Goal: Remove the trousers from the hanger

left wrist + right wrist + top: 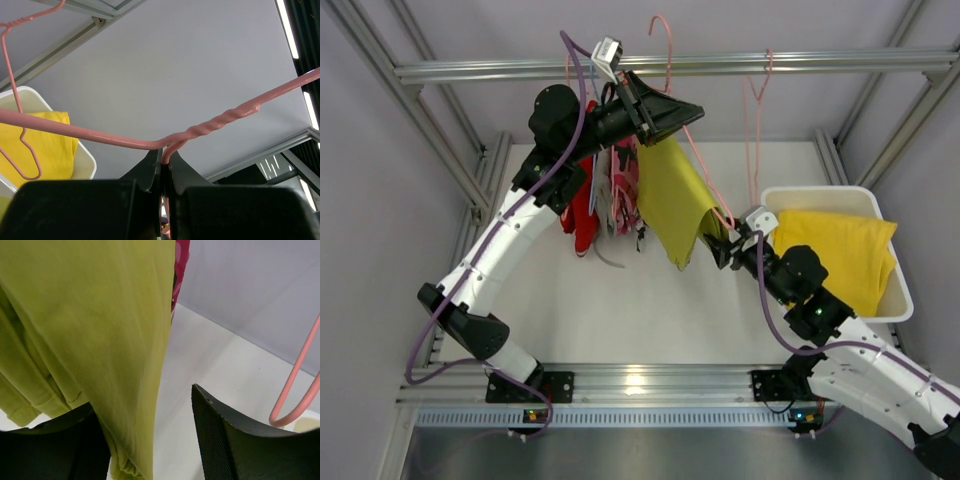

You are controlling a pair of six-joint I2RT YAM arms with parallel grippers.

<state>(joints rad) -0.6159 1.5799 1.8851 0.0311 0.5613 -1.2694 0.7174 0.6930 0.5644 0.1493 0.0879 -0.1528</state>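
White table [620, 320]; pale grey walls [365, 180]; aluminium frame rail [840, 63] across back; ceiling light strips [287, 27].

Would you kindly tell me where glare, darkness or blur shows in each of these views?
Top view: even light, one glare spot on the front rail. Left wrist view: ceiling light strips blown white, left tool dark, clamped on the hanger. Right wrist view: yellow-green trousers close and slightly soft, right tool nearly black.
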